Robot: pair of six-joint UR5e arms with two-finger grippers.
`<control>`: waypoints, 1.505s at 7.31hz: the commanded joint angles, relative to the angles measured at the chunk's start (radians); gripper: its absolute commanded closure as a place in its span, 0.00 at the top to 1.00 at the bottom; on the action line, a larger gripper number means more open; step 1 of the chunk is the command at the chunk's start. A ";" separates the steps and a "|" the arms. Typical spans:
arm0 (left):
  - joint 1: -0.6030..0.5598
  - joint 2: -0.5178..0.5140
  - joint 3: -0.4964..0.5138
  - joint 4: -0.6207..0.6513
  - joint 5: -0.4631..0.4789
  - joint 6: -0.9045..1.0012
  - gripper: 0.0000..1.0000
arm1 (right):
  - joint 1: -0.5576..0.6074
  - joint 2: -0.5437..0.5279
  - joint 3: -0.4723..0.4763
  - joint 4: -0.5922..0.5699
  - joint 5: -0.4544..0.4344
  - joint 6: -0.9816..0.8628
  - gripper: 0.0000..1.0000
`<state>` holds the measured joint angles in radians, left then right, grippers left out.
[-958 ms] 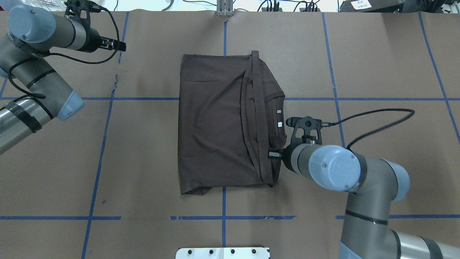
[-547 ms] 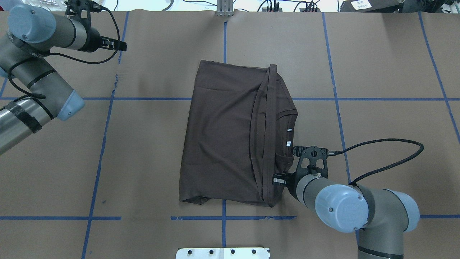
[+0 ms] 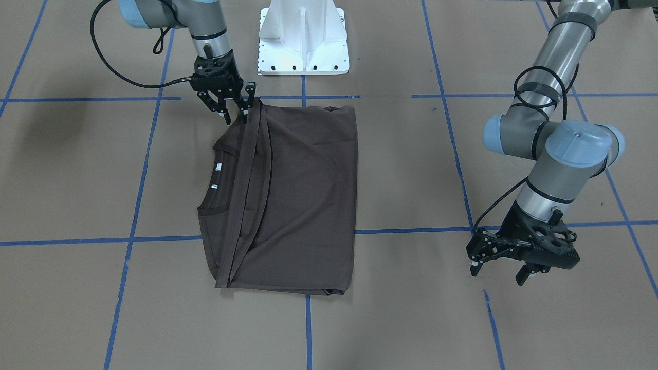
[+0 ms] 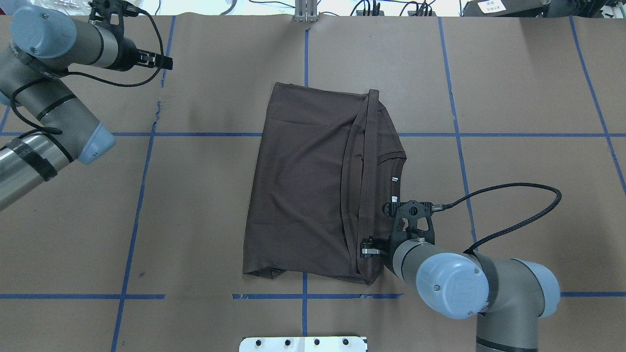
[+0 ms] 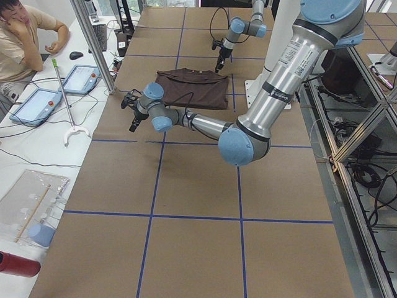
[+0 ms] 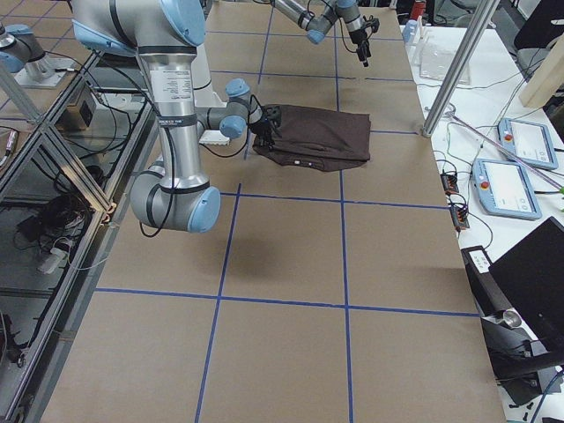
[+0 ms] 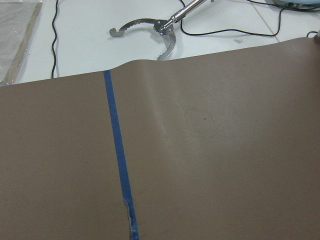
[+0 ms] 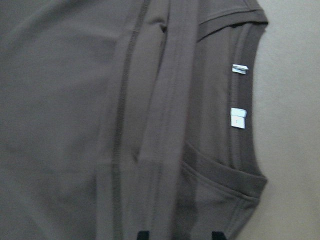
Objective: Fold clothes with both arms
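The brown T-shirt (image 4: pixel 303 186) lies folded on the table (image 4: pixel 513 98), one corner just under the right tool (image 3: pixel 234 119). Its fingers are spread partway and hold nothing, maybe so the shirt rests flat. The left tool (image 3: pixel 496 275) waits far off, also spread and empty.

Overhead from behind, front view opposite, both showing T-shirt (image 4: pixel 303 186)

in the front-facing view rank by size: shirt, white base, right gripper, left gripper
1. T-shirt
2. white base and left gripper look alike; base is cropped
3. right gripper, smallest, but farther from camera
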<state>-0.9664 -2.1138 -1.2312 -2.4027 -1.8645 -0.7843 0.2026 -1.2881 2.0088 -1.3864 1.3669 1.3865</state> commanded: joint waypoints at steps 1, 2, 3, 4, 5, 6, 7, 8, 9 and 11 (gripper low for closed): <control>0.000 0.000 -0.001 0.002 0.001 -0.001 1.00 | -0.015 0.174 -0.001 -0.234 0.006 -0.041 0.88; 0.000 0.000 -0.001 0.002 0.001 -0.001 1.00 | -0.037 0.167 0.001 -0.261 -0.003 -0.091 0.79; 0.002 0.002 -0.001 0.002 0.001 -0.003 1.00 | -0.055 0.162 -0.005 -0.264 -0.009 -0.142 0.73; 0.002 0.002 -0.001 0.002 0.001 -0.003 1.00 | -0.064 0.148 -0.015 -0.264 -0.018 -0.173 0.65; 0.002 0.002 -0.001 0.002 0.001 -0.003 1.00 | -0.077 0.135 -0.013 -0.264 -0.018 -0.187 0.55; 0.002 0.002 -0.002 0.002 0.001 -0.003 1.00 | -0.091 0.133 -0.010 -0.264 -0.018 -0.187 0.55; 0.002 0.002 -0.002 0.002 0.001 -0.003 1.00 | -0.106 0.133 -0.012 -0.264 -0.018 -0.187 0.55; 0.002 0.002 -0.002 0.002 0.001 -0.003 1.00 | -0.109 0.133 -0.010 -0.266 -0.018 -0.187 0.50; 0.002 0.002 -0.005 0.002 0.001 -0.003 1.00 | -0.108 0.133 -0.010 -0.266 -0.018 -0.187 0.33; 0.002 0.002 -0.005 0.002 0.001 -0.003 1.00 | -0.088 0.133 -0.007 -0.269 -0.020 -0.187 0.00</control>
<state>-0.9649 -2.1123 -1.2358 -2.4007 -1.8638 -0.7869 0.1040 -1.1550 2.0002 -1.6528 1.3474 1.1996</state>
